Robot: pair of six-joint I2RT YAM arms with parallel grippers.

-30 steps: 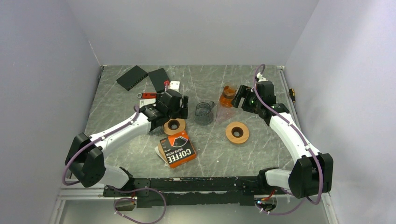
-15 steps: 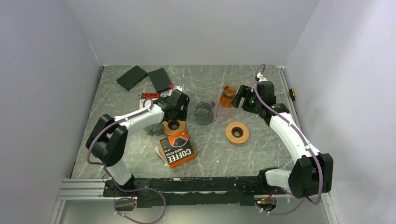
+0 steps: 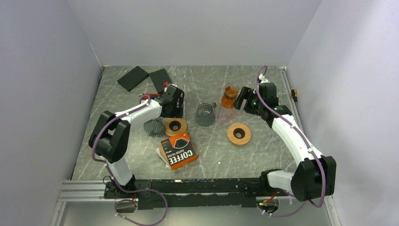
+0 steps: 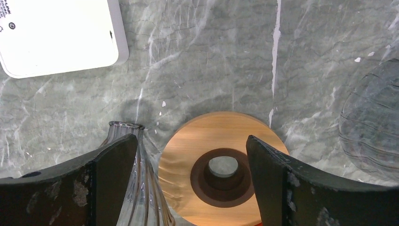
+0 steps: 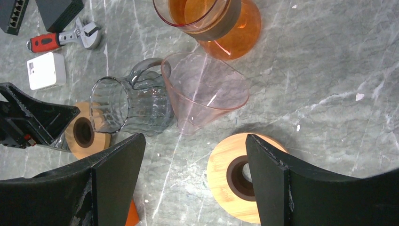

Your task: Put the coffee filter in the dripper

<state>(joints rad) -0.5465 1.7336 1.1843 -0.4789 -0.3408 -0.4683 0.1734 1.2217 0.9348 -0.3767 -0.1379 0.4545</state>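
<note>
1. Bench [image 3: 211, 80]: grey marbled surface carrying all the items, with both arms mounted at its near edge.
2. Coffee filter pack [image 3: 179, 150]: an orange and black packet lettered "COFFEE" lay flat in the near-centre of the bench. It was on the near side of the left wooden ring [image 4: 221, 132], and neither claw touched it.
3. Ribbed glass dripper [image 3: 153, 127]: lay on its side just to the left of that ring, apparently against the ring's edge.
4. Left claw [image 4: 188, 141]: jaws stood wide apart and held nothing, poised above the left wooden ring, which showed between the two fingers [image 4: 70, 188]. In the wrist view the left finger overlapped the ribbed dripper; whether they touched could not be told.
5. Right claw [image 5: 194, 141]: jaws stood wide apart and empty, raised over the right half of the bench.
6. Pink cone dripper [image 5: 204, 92]: clear and tinted, it lay on its side between the glass mug [image 5: 127, 106] and the orange carafe [image 5: 221, 23].
7. Second wooden ring [image 5: 221, 160]: lay flat on the near side of the pink cone, apart from it.
8. Far-left items: a red-handled wrench [image 5: 61, 38], a small white box [image 5: 46, 70] and two black boxes [image 3: 133, 78] lay well apart from the filter pack.
</note>
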